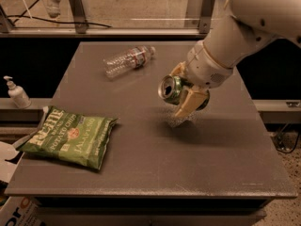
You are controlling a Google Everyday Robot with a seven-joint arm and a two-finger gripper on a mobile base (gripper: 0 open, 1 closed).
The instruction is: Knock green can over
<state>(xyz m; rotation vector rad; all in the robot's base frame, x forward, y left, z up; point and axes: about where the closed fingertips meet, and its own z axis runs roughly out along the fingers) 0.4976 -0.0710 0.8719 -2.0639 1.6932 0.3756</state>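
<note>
The green can [170, 89] is tipped on its side, its silver top facing left, right of the table's middle. It sits between the tan fingers [189, 104] of my gripper [179, 93], which is shut on it. The can seems to hang just above the tabletop, with a shadow under it. The white arm [244, 22] comes in from the upper right and hides the can's middle.
A clear plastic bottle [128, 60] lies on its side at the back left of the grey table [141, 164]. A green potato chip bag [68, 136] lies flat at the front left. A hand sanitizer bottle [17, 92] stands off the table's left edge.
</note>
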